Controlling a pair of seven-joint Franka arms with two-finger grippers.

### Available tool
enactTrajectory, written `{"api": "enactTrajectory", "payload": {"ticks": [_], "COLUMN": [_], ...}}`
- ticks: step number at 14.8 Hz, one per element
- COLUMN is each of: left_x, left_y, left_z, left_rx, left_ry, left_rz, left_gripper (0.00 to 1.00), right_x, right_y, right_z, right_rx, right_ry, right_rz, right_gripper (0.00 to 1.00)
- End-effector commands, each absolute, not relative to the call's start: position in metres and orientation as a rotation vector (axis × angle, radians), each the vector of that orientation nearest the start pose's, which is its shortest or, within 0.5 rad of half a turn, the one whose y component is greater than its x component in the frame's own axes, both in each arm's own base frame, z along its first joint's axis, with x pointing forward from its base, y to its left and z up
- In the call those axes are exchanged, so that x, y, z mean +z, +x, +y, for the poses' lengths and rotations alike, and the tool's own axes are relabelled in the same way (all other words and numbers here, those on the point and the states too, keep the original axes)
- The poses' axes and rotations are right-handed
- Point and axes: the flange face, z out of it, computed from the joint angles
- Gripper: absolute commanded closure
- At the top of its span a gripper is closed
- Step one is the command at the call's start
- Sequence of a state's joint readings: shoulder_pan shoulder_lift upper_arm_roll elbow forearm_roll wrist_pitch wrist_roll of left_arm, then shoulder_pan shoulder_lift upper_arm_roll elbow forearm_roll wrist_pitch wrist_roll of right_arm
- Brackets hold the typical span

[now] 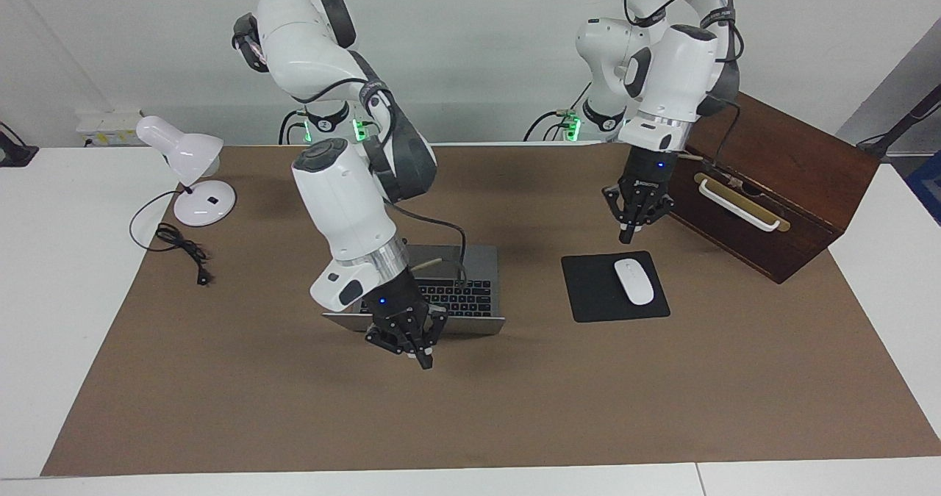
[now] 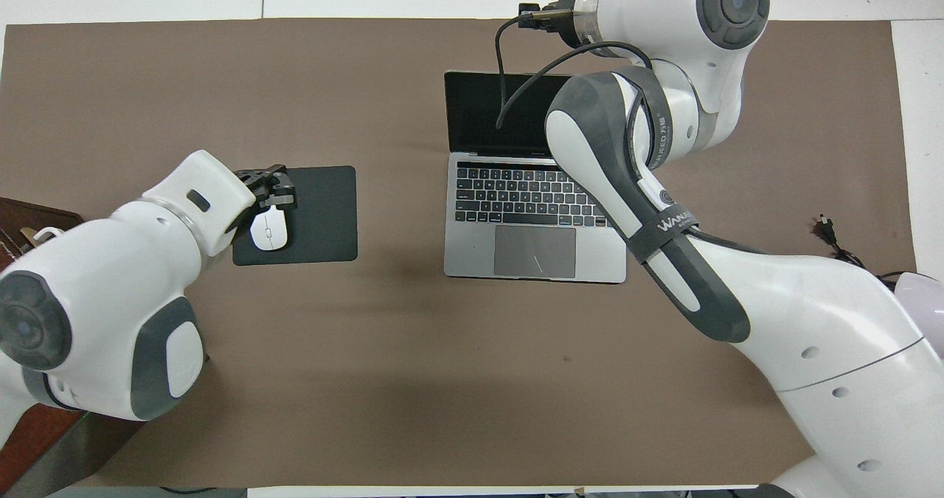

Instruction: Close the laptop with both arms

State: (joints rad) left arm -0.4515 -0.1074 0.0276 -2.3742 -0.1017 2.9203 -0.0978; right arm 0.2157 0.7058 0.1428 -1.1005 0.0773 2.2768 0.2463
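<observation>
Brown paper covers the middle of the white table (image 1: 44, 275), and on it, under the right arm, sits the laptop (image 2: 535, 251), open, its dark screen tilted back away from the robots and its black keys and grey trackpad showing. The right gripper (image 1: 424, 360) hangs at the lid's top edge, at the side of the laptop farthest from the robots; whether it touches the lid, or whether its fingers are spread or pressed together, I cannot tell (the overhead view hides the gripper under the arm's own wrist).

Beside the laptop, toward the left arm's end, lies a black mouse pad (image 2: 324, 214) with a white mouse (image 2: 269, 231) on it. The left gripper (image 1: 627, 236) hangs over the pad's side farthest from the robots, fingers pointing down and apparently close together. A dark wooden box (image 1: 794, 187) with a pale handle stands near that end. Toward the right arm's end, a white desk lamp (image 1: 192, 180) rests with its black cord (image 1: 184, 250) trailing onto the paper.
</observation>
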Motion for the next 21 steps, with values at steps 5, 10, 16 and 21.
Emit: {"api": "enactTrajectory", "payload": {"ticks": [5,10,16,21], "left_x": [0.384,0.361,0.317,0.291], "left_y": [0.454,0.432,0.423,0.414], "left_z": [-0.281,-0.315,-0.334,-0.344], "left_rx": [-1.133,-1.148,-1.209,-1.188], "left_ry": [-3.151,-3.118,-3.046,-3.013], "left_rz": [0.607,0.779,0.911,0.995], "left_gripper": [1.0,1.0,1.0,1.0], "right_x": [0.46,0.453,0.472,0.473], "right_y": [0.754,0.736,0.734,0.734], "right_z": [0.211,0.232,0.223,0.225], "right_rx": [-0.523,-0.407,-0.367,-0.368], "right_ry": [-2.869,-3.046,-3.077,-3.077], "right_rz": [0.023,-0.063,-0.05,-0.051], "right_gripper": [1.0,1.0,1.0,1.0]}}
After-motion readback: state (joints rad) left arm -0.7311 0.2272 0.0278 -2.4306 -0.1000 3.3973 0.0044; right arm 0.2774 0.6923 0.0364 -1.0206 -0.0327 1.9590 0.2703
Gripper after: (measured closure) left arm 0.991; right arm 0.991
